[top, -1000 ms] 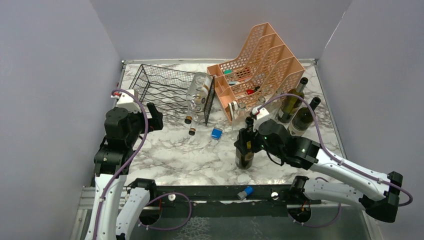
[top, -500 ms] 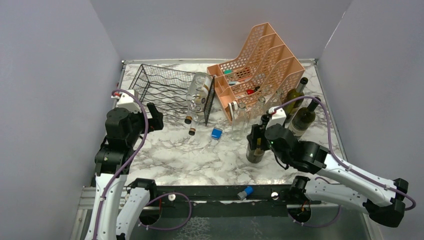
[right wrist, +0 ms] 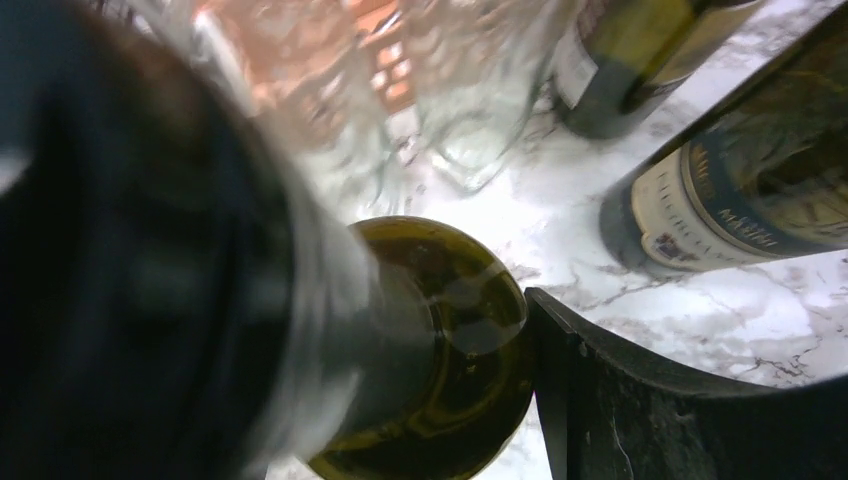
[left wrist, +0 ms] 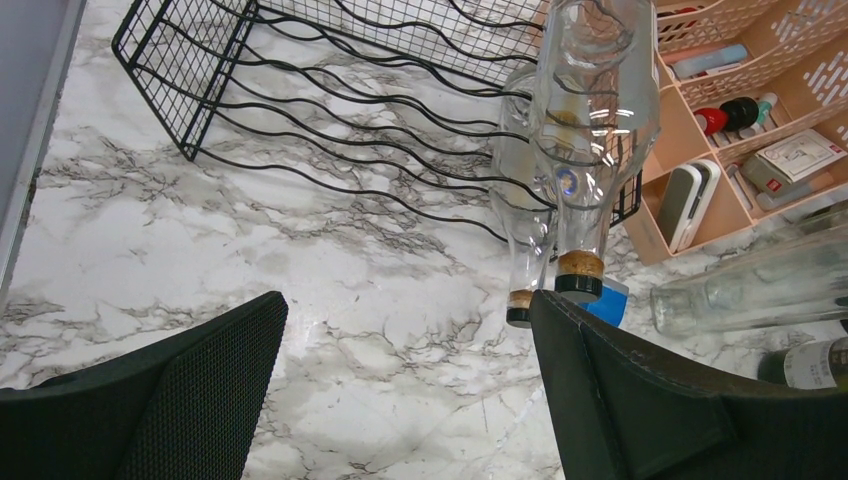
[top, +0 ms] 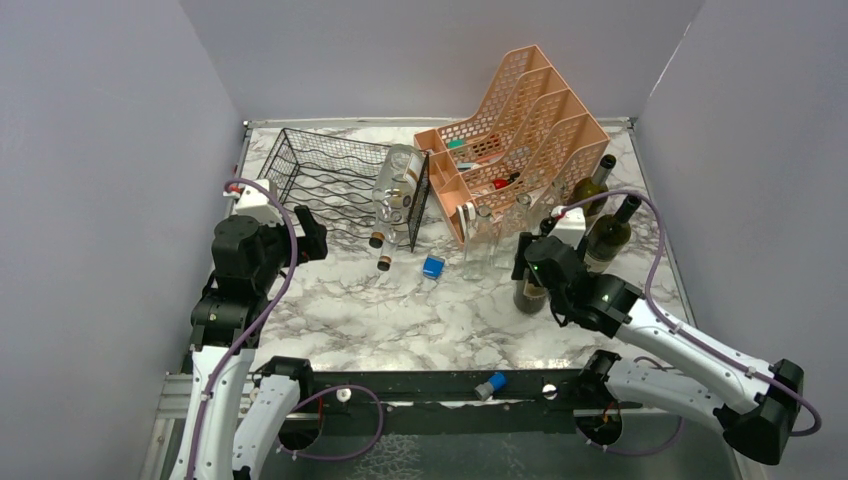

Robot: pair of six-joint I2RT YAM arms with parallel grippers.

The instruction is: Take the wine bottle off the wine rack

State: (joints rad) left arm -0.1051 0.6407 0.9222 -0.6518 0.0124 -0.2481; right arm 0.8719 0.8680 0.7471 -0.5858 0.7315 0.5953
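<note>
The black wire wine rack (top: 330,180) lies at the back left and still has two clear corked bottles (top: 398,190) in its right end, necks pointing toward me. My right gripper (top: 533,262) is closed around the body of a dark green wine bottle (top: 527,292), held upright over the marble, well right of the rack. In the right wrist view this bottle (right wrist: 440,350) fills the space between the fingers (right wrist: 640,400). My left gripper (left wrist: 405,330) hangs open and empty over bare marble in front of the rack (left wrist: 300,110).
A peach perforated organizer (top: 520,130) stands at the back right. Two dark bottles (top: 605,230) stand just right of the held one, and clear glass bottles (top: 478,240) stand to its left. A small blue object (top: 433,266) lies near the rack's corks.
My right arm has carried the dark green bottle to the right and farther back, toward the standing bottles. The left arm has not moved.
</note>
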